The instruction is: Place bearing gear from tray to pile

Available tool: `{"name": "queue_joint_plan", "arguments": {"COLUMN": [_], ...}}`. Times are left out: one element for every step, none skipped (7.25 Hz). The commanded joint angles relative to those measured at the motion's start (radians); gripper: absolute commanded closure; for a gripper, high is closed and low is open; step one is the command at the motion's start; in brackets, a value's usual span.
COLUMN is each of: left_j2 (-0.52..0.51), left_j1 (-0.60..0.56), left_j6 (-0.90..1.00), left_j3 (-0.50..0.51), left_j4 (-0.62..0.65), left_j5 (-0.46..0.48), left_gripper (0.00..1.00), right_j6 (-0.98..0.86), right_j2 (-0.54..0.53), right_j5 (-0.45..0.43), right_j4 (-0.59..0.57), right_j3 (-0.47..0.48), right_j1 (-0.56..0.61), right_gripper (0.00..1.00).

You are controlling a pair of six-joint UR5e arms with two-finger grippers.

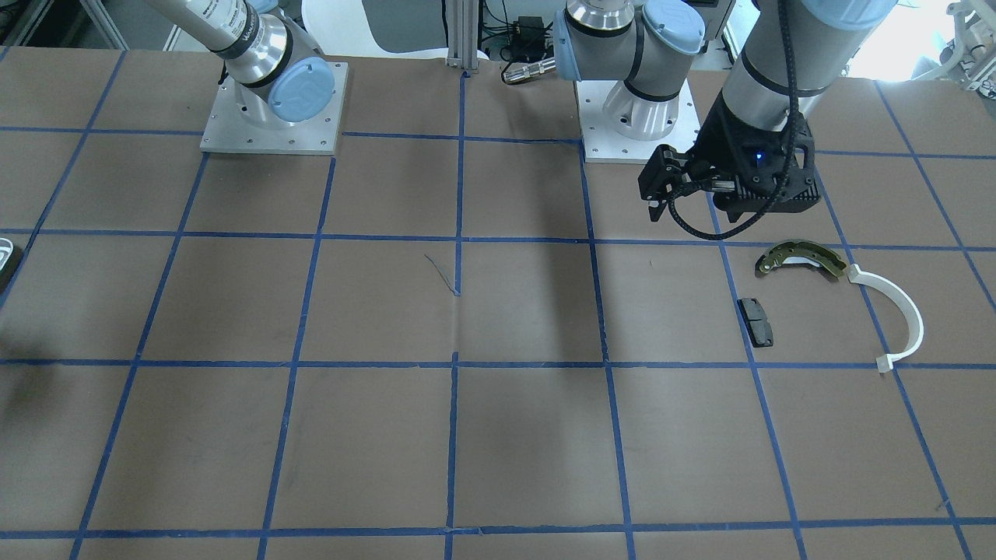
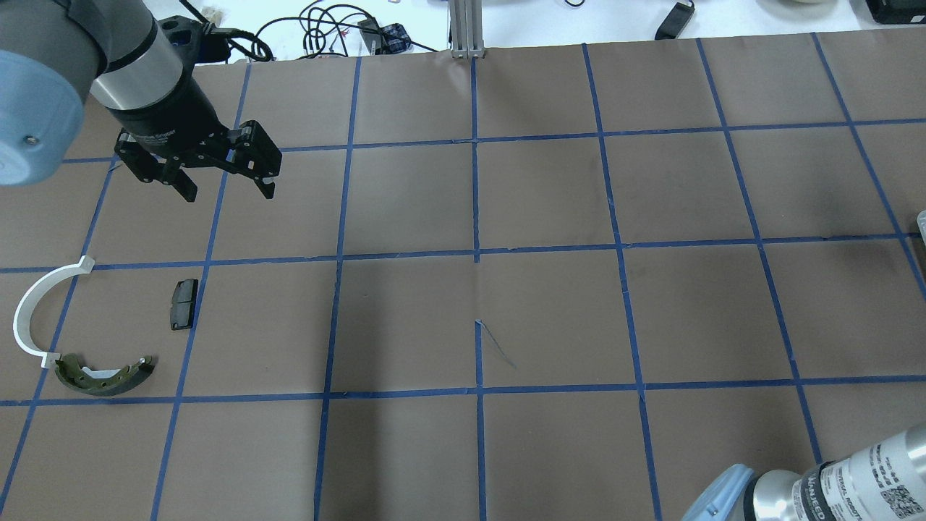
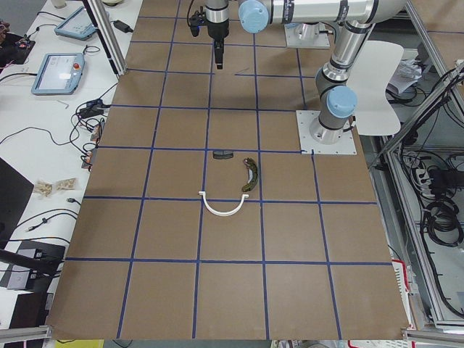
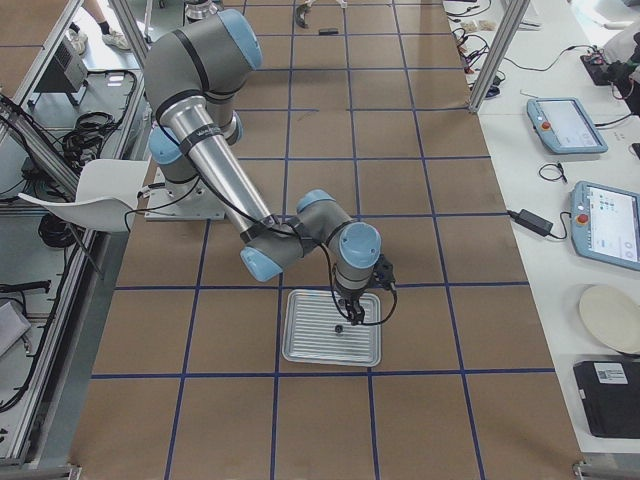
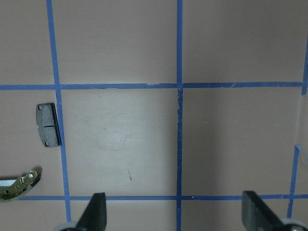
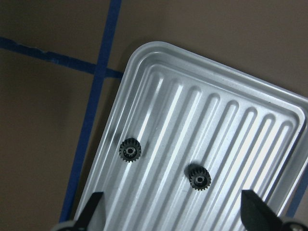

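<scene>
One gear (image 6: 129, 150) lies in the tray (image 6: 250, 120) near a long edge. A second gear (image 6: 198, 178) sits nearer the tray's middle, apart from the first. The right gripper (image 6: 173, 216) hangs over the tray with its fingers spread, holding nothing. The tray sits toward the table's (image 2: 550, 311) right end.

The pile (image 1: 801, 257) lies well apart from it, toward the left end. It is made up of a shoe (image 2: 105, 375), an arc (image 2: 32, 311) whose end is just beside the shoe's end, and a pad (image 2: 184, 304) set apart from both. The left gripper (image 2: 228, 189) hangs above the table near the pile, its fingers spread wide and empty.
</scene>
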Motion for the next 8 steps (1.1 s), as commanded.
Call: {"name": "queue_joint_plan", "arguments": {"left_j2": [0.0, 0.0, 0.002, 0.002, 0.002, 0.002, 0.006, 0.011], "left_j1": [-0.001, -0.001, -0.001, -0.001, -0.001, -0.001, -0.001, -0.001], "left_j6": [0.0, 0.0, 0.0, 0.0, 0.0, 0.0, 0.0, 0.0], "left_j3": [0.0, 0.0, -0.001, -0.001, -0.001, -0.003, -0.02, -0.037], "left_j4": [0.003, 0.0, -0.001, -0.006, -0.007, -0.009, -0.004, 0.006], "left_j5": [-0.001, -0.001, -0.001, -0.001, -0.001, -0.001, 0.001, -0.001], "left_gripper": [0.0, 0.0, 0.0, 0.0, 0.0, 0.0, 0.0, 0.0], "right_j6": [-0.061, -0.064, -0.051, -0.029, -0.021, -0.021, -0.021, -0.023], "right_j2": [0.057, 0.087, 0.098, 0.101, 0.101, 0.101, 0.101, 0.103], "right_j5": [0.0, 0.004, 0.005, 0.005, 0.004, 0.004, 0.004, 0.002], "right_j4": [-0.009, -0.009, -0.028, -0.09, -0.097, -0.095, -0.095, -0.094], "right_j3": [-0.029, -0.033, -0.023, -0.001, 0.013, 0.011, 0.013, 0.013], "right_j1": [-0.028, -0.037, -0.037, -0.037, -0.037, -0.037, -0.037, -0.036], "right_gripper": [0.0, 0.0, 0.0, 0.0, 0.0, 0.0, 0.0, 0.0]}}
